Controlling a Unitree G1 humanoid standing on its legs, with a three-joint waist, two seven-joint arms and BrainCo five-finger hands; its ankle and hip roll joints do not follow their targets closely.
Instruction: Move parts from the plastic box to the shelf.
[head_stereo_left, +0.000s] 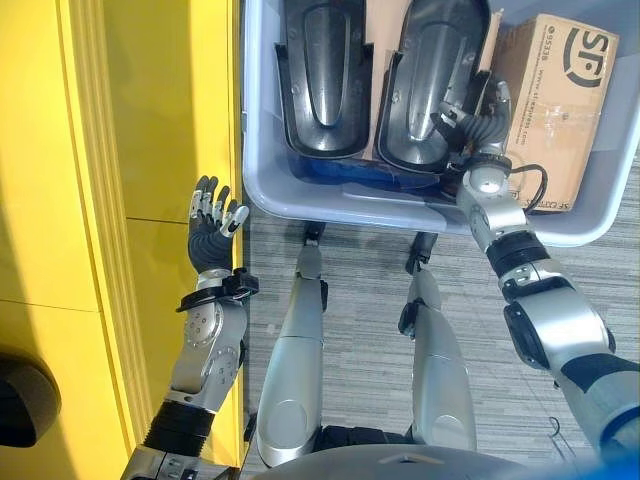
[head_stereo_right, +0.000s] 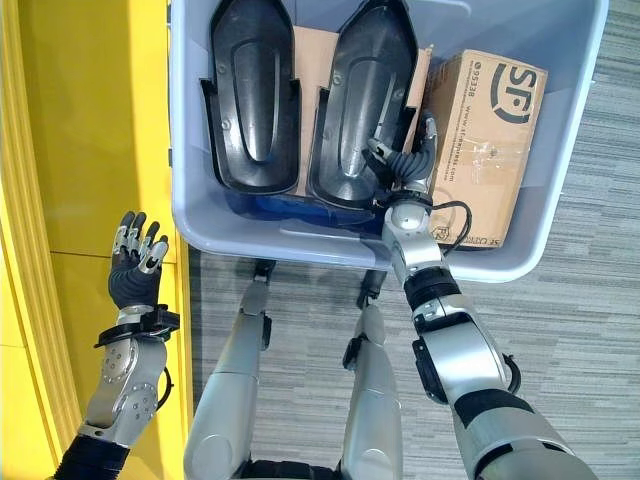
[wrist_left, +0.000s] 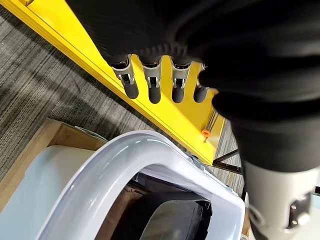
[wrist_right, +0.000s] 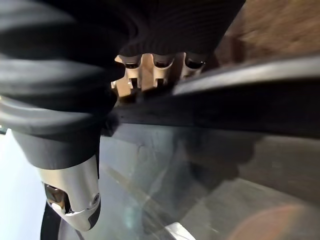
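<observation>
The pale blue plastic box (head_stereo_left: 400, 205) stands in front of me with two black moulded parts upright inside. My right hand (head_stereo_left: 468, 118) reaches into the box, its fingers (wrist_right: 145, 75) open at the right rim of the right-hand black part (head_stereo_left: 425, 80), not yet gripping it. The other black part (head_stereo_left: 320, 75) stands untouched beside it. My left hand (head_stereo_left: 212, 228) is open, fingers straight, raised over the yellow shelf (head_stereo_left: 160, 120) just left of the box.
A brown cardboard box (head_stereo_left: 555, 100) fills the plastic box's right end, close behind my right hand. Cardboard sheet (head_stereo_left: 382, 40) stands between the two parts. A dark rounded thing (head_stereo_left: 25, 400) lies on the yellow surface at lower left. Grey carpet (head_stereo_left: 370, 270) lies below.
</observation>
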